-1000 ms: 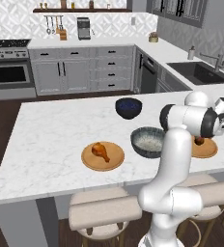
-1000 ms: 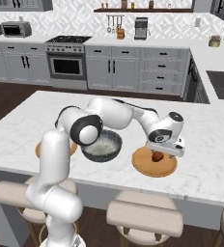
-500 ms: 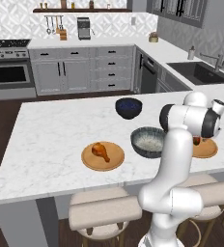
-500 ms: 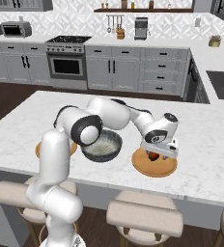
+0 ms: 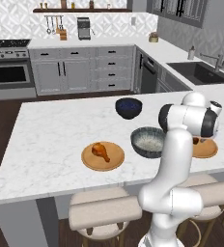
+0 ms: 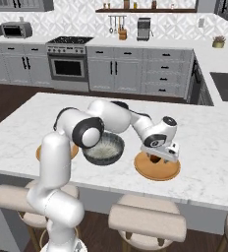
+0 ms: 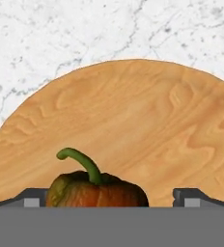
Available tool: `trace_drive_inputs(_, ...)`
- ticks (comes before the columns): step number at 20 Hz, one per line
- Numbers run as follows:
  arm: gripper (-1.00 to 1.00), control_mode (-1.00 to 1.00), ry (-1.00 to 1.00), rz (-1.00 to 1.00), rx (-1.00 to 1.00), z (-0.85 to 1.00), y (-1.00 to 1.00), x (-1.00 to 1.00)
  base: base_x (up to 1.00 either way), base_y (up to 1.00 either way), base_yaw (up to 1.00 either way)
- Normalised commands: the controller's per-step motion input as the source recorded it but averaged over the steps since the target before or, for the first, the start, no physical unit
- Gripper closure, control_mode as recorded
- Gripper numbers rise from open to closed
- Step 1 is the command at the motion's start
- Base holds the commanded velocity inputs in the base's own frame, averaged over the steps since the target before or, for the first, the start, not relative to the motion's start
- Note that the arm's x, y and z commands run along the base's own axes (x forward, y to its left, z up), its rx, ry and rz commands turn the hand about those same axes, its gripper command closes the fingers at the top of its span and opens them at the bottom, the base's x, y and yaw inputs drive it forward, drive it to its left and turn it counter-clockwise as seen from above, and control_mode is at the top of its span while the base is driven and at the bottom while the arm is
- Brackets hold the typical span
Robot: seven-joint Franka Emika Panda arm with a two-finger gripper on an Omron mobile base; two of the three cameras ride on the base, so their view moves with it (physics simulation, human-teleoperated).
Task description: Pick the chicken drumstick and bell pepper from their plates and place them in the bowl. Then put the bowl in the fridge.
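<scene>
My gripper [image 7: 113,198] is open and low over the right wooden plate [image 7: 133,116], with the bell pepper [image 7: 97,189] between its two fingertips [image 7: 34,198] and its green stem pointing up. From the right base view the gripper [image 6: 157,157] hovers just above that plate [image 6: 157,170]. The chicken drumstick [image 5: 100,150] lies on the left plate [image 5: 104,161]. Between the two plates stands the grey speckled bowl [image 5: 148,141] [image 6: 103,149], with nothing in it. My arm hides part of the pepper's plate [image 5: 205,149] in the left base view. The fridge is out of view.
A glossy dark blue bowl [image 5: 128,107] stands behind the grey bowl on the marble island [image 5: 51,135]. Stools [image 5: 104,214] line the island's near edge. A sink [image 5: 198,72] sits in the counter at the back right, a stove [image 6: 67,59] at the back left.
The hand has come down and slightly in over the right plate, so its open fingers now flank the pepper. Bowl, drumstick and plates stay put.
</scene>
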Motion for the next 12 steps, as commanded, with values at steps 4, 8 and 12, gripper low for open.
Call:
trace_drive_inputs(4,1.0,-1.0,0.0,0.0,0.05,-0.11,0.0,-0.03,0.0,0.0,0.0)
trace_drive_inputs(8,1.0,-1.0,0.0,0.0,0.15,0.12,0.13,-0.53,0.0,0.0,0.0)
trace_drive_inputs(12,1.0,-1.0,-0.02,0.0,0.21,0.72,0.46,-0.47,0.0,0.0,0.0)
